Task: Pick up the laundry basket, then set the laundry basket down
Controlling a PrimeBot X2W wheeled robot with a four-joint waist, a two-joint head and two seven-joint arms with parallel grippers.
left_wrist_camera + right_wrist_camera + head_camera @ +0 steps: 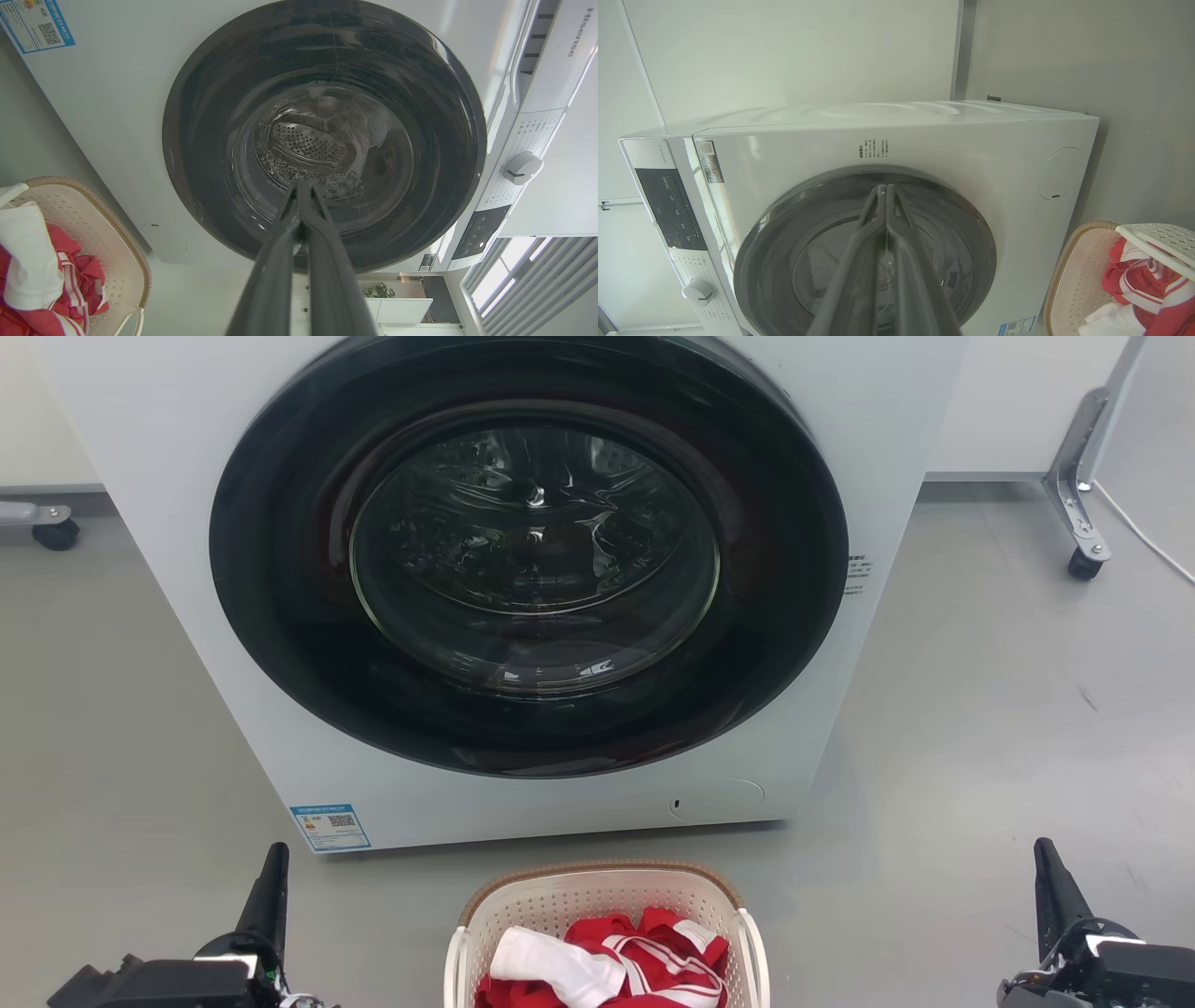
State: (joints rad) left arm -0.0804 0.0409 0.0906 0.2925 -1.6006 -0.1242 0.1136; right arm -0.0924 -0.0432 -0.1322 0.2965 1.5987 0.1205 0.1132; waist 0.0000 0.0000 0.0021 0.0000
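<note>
The laundry basket [560, 901] stands on the grey floor at the bottom centre of the head view, just in front of the washing machine. It is cream-white and perforated with a brown woven rim, and holds red-and-white clothes. My left gripper [276, 855] is at the lower left, well to the basket's left, fingers pressed together and empty. My right gripper [1043, 851] is at the lower right, far to the basket's right, also shut and empty. The basket [124, 261] appears at the left wrist view's lower left, beside my left gripper [302, 184]. The basket [1083, 261] sits to the left of my right gripper [883, 189].
A white front-loading washing machine [187, 476] with a shut dark round door [532, 560] fills the space ahead. A caster foot of a metal frame [1083, 560] stands at the right, another caster [54, 532] at the far left. Open grey floor [1008, 728] lies on both sides.
</note>
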